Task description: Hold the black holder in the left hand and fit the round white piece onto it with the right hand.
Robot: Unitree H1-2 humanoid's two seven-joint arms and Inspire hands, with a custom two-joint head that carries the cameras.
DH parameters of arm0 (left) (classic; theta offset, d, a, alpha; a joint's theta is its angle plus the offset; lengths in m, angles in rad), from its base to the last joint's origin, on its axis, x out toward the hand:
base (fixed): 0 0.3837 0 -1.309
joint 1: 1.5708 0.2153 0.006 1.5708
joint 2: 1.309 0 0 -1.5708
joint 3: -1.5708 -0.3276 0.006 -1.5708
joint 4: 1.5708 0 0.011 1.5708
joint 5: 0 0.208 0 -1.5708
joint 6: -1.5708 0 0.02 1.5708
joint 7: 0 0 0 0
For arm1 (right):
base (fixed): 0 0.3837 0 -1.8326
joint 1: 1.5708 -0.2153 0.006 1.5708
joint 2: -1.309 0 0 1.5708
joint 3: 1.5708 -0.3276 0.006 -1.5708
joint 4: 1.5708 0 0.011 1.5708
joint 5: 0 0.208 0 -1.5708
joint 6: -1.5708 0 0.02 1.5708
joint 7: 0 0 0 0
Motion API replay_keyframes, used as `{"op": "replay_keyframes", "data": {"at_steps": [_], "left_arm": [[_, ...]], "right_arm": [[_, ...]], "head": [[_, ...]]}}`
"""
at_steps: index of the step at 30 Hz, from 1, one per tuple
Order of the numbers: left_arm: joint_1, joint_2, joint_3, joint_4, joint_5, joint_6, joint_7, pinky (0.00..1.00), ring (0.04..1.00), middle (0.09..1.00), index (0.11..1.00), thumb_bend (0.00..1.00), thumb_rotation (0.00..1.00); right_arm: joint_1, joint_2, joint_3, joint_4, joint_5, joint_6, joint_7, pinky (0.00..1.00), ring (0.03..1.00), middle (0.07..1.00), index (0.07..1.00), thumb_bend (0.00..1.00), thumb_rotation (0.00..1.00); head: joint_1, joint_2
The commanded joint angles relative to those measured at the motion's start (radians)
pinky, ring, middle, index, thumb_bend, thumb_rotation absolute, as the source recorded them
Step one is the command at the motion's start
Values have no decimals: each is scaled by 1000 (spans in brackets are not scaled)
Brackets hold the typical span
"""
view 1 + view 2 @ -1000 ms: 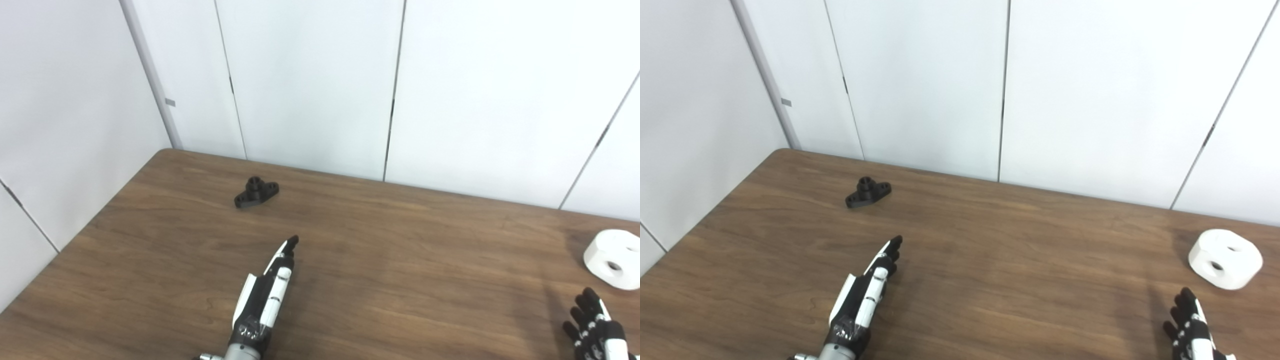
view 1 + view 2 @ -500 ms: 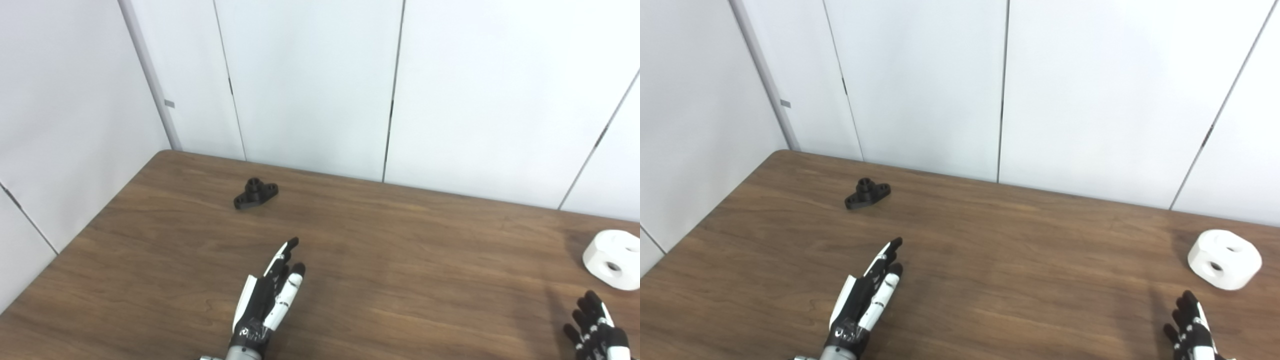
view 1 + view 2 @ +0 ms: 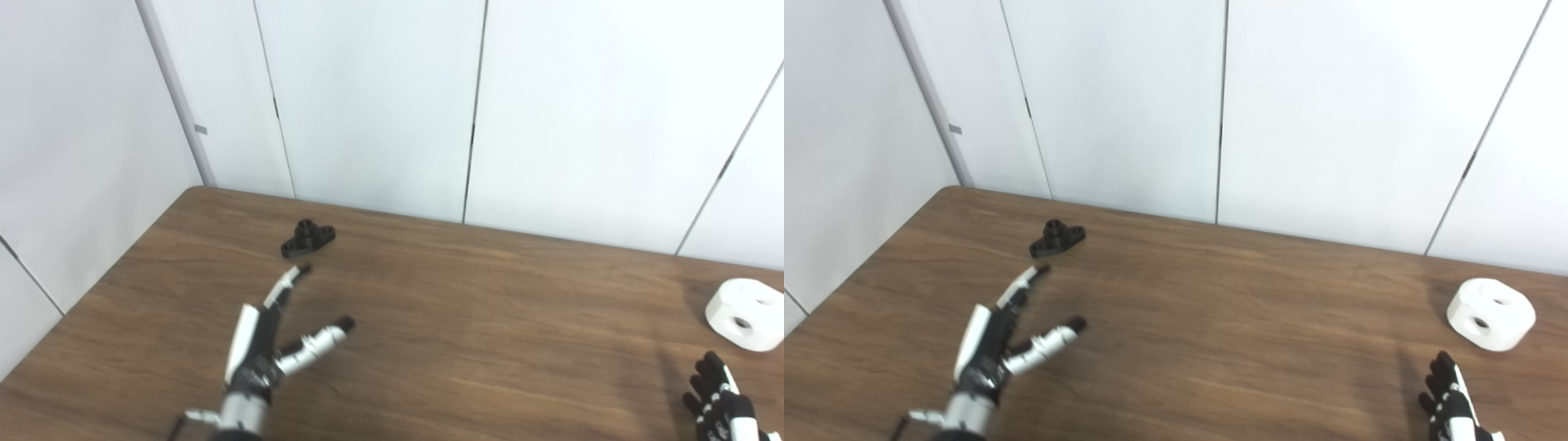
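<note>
Fingers (image 3: 288, 285) of the left hand (image 3: 260, 349) were spread wide, the thumb splayed off to the right and the longest fingertip reaching toward the far left of the worktop, with nothing held between them. That hand hovered low over the brown wood-grain worktop (image 3: 465, 318), its black-and-white shell a little blurred.

Just beyond the fingertip, but not touching it, lay the small black plastic holder (image 3: 307, 239) with its flat flanged base and short upright round boss, resting on the worktop near the far left corner.

Well apart from it, close to the right edge, sat the round white plastic piece (image 3: 1491, 314), a squat drum with one dark hole on its top and another in its side.

Part of the right hand (image 3: 1448, 395) showed at the bottom right, its dark fingers pointing up and slightly apart, holding nothing, near the white piece but clear of it.

White wall panels (image 3: 380, 104) with dark vertical seams stood behind the worktop.
</note>
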Motion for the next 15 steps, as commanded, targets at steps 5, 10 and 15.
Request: {"op": "replay_keyframes", "data": {"at_steps": [5, 10, 15], "left_arm": [[-99, 117, 25, -20, 96, 96, -13, 1000, 1000, 961, 893, 894, 358], [-157, 207, 23, 60, 159, 104, -17, 1000, 995, 960, 863, 869, 348], [-216, 266, 19, 164, 177, 112, -16, 1000, 1000, 959, 839, 877, 307]], "right_arm": [[-6, 7, 1, -43, -2, 10, -14, 1000, 1000, 1000, 1000, 611, 1000], [-11, 9, 4, -50, -11, 20, -19, 1000, 1000, 1000, 1000, 602, 1000], [-13, 8, 5, -56, -8, 25, -18, 1000, 1000, 1000, 1000, 601, 1000]], "head": [[-1, 3], [-2, 2], [-3, 3]]}}
